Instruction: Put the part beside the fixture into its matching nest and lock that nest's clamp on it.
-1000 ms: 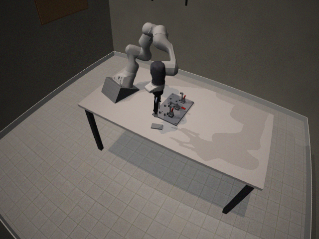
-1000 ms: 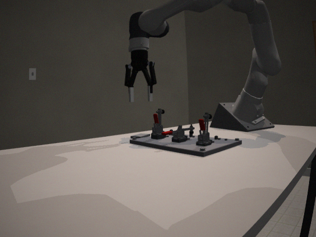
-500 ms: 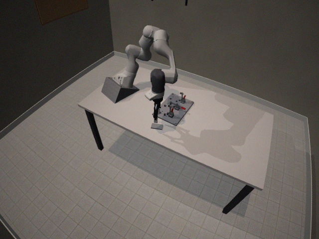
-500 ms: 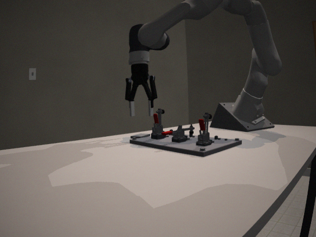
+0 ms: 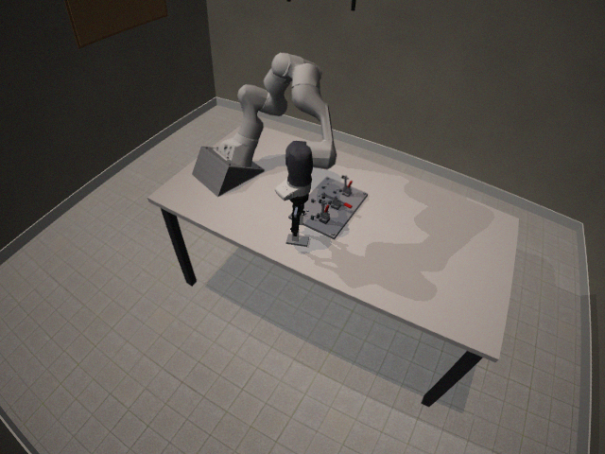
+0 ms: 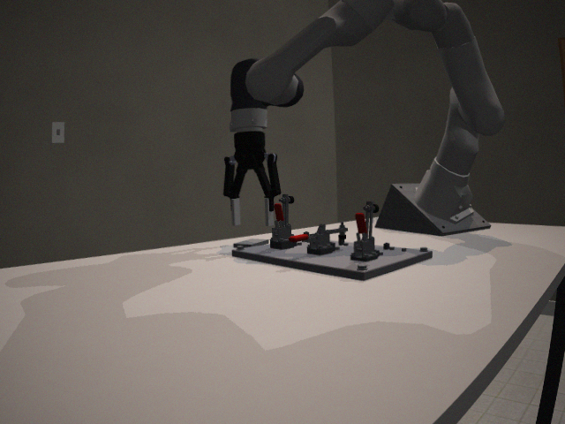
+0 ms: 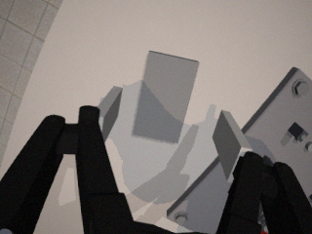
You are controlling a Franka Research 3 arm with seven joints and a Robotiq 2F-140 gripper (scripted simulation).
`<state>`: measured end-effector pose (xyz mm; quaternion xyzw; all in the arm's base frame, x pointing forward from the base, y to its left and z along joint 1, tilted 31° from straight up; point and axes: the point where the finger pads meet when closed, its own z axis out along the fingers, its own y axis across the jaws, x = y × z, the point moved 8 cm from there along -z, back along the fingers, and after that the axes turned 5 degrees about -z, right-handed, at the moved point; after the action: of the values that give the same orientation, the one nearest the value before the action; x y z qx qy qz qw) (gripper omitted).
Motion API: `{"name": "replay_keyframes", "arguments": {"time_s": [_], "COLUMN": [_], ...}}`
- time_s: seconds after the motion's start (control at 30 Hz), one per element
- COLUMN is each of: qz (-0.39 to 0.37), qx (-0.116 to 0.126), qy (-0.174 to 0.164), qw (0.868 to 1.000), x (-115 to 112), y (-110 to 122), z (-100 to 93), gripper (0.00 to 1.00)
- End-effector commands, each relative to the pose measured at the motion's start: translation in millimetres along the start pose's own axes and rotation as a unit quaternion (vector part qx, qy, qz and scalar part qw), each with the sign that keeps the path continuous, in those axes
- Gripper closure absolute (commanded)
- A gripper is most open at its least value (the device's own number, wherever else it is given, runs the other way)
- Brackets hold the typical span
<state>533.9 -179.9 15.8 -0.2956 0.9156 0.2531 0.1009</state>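
In the center of the top view, the end effector (image 5: pixel 295 233) (image 6: pixel 252 224) (image 7: pixel 169 113) is held over the tabletop (image 5: pixel 420 244) (image 6: pixel 228 365) (image 7: pixel 234 44), pointed downward, and in the exterior view it is seen left of center. Its two fingers are spread apart and nothing is gripped between them, so it is released. The part (image 5: pixel 302 241) (image 6: pixel 251 243) (image 7: pixel 167 97), a flat grey rectangular plate, is laid flat on the tabletop beside the fixture (image 5: pixel 334 229) (image 6: pixel 297 262) (image 7: pixel 273 122); in the wrist view it is shown at upper center, with the fixture at the right edge and lower right. Three clamps are mounted on the fixture. In the exterior view, the left clamp (image 6: pixel 281 239) and the right clamp (image 6: pixel 364 248) are stood open, their bars raised and red handles upright, while the middle clamp (image 6: pixel 320 242) is lowered, its bar roughly level and its red handle pointed toward the left. No nest is filled by the part.

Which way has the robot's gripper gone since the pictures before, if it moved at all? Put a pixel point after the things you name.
Yes: in the exterior view, the gripper (image 5: pixel 295 235) (image 6: pixel 252 219) (image 7: pixel 169 113) has come down, its fingertips now lower against the wall switch (image 6: pixel 57 132).
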Motion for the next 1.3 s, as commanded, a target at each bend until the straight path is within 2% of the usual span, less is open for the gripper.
{"name": "replay_keyframes", "arguments": {"time_s": [0.0,1.0,1.27], "qz": [-0.004,-0.004,-0.004], "qx": [0.006,0.006,0.006], "qy": [-0.002,-0.002,-0.002], "qw": [1.000,1.000,1.000], "x": [-1.5,-1.5,-1.7], "y": [-2.2,-2.2,-2.5], "z": [5.4,10.5,20.0], "gripper": [0.42,0.42,0.42]}}
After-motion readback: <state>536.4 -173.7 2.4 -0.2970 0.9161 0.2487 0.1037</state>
